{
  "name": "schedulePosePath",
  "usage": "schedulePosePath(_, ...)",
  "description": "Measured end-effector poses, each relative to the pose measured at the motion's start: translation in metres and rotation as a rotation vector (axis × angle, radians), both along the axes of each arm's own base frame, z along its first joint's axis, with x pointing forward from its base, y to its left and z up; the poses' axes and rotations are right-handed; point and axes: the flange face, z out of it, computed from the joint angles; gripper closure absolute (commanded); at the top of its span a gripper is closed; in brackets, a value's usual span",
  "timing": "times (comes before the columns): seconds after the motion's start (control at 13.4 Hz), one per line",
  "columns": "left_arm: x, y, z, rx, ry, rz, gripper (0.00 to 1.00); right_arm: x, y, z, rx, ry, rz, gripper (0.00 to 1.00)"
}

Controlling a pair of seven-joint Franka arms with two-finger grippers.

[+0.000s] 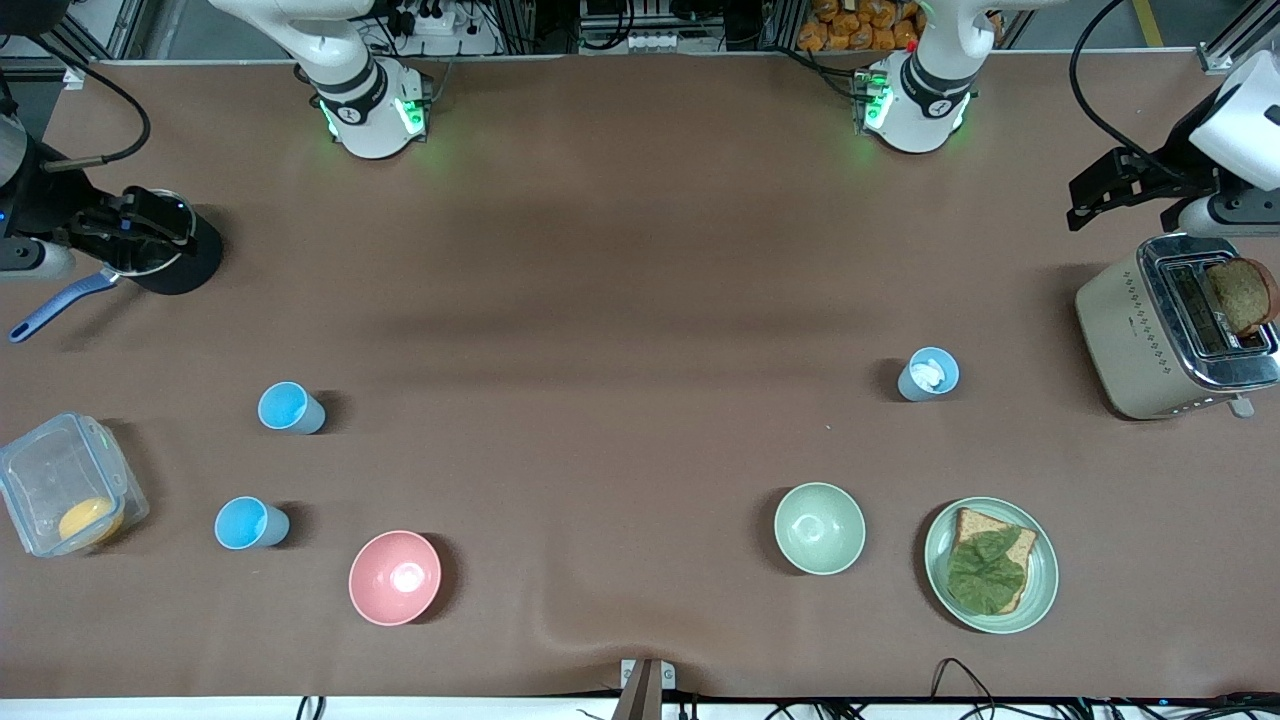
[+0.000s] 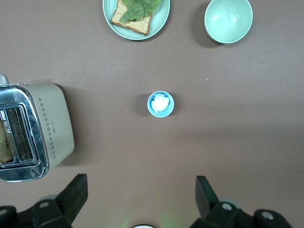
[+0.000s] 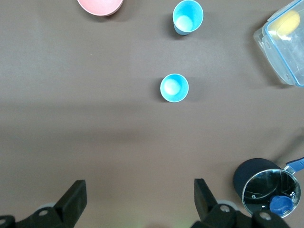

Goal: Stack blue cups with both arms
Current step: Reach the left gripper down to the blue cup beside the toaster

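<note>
Two sky blue cups stand upright toward the right arm's end of the table, one (image 1: pixel 290 407) (image 3: pixel 174 88) farther from the front camera than the other (image 1: pixel 250 523) (image 3: pixel 187 16). A duller grey-blue cup (image 1: pixel 928 374) (image 2: pixel 160 104) with something white inside stands toward the left arm's end. My right gripper (image 1: pixel 150 225) (image 3: pixel 140 187) is open and empty, high over the black saucepan. My left gripper (image 1: pixel 1095 195) (image 2: pixel 141 183) is open and empty, high over the table's end by the toaster. Both are well apart from the cups.
A pink bowl (image 1: pixel 394 577) sits beside the nearer sky blue cup. A pale green bowl (image 1: pixel 819 527) and a plate with toast and lettuce (image 1: pixel 1040 590) lie nearer the front camera than the grey-blue cup. Also there: a toaster (image 1: pixel 1120 320), a black saucepan (image 1: pixel 190 265) and a clear lidded box (image 1: pixel 40 470).
</note>
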Motion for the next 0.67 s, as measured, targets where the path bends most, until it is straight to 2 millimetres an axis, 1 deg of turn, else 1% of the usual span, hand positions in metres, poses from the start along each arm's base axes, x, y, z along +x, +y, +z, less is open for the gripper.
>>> schedulePosePath(0.15, 0.000, 0.004, 0.000, 0.001, 0.004, 0.007, 0.00, 0.000, 0.000, 0.000, 0.000, 0.000, 0.000, 0.00)
schedulePosePath(0.3, 0.000, 0.013, -0.001, 0.002, 0.009, 0.025, 0.00, 0.000, 0.000, 0.000, 0.000, 0.001, 0.000, 0.00)
schedulePosePath(0.37, 0.001, 0.017, -0.004, 0.003, 0.020, 0.032, 0.00, 0.000, 0.000, 0.000, 0.000, 0.001, 0.000, 0.00)
schedulePosePath(0.45, 0.003, 0.020, -0.011, 0.004, 0.037, 0.037, 0.00, 0.000, 0.000, -0.001, 0.000, 0.002, 0.000, 0.00)
schedulePosePath(0.52, 0.008, 0.021, -0.024, 0.005, 0.052, 0.040, 0.00, 0.000, 0.000, -0.001, 0.000, 0.002, 0.000, 0.00)
schedulePosePath(0.6, 0.017, 0.023, -0.041, 0.008, 0.049, 0.042, 0.00, 0.000, 0.000, -0.001, 0.000, 0.003, 0.000, 0.00)
schedulePosePath(0.67, 0.026, 0.026, -0.065, 0.013, 0.034, 0.046, 0.00, 0.000, 0.000, -0.002, 0.000, 0.004, 0.000, 0.00)
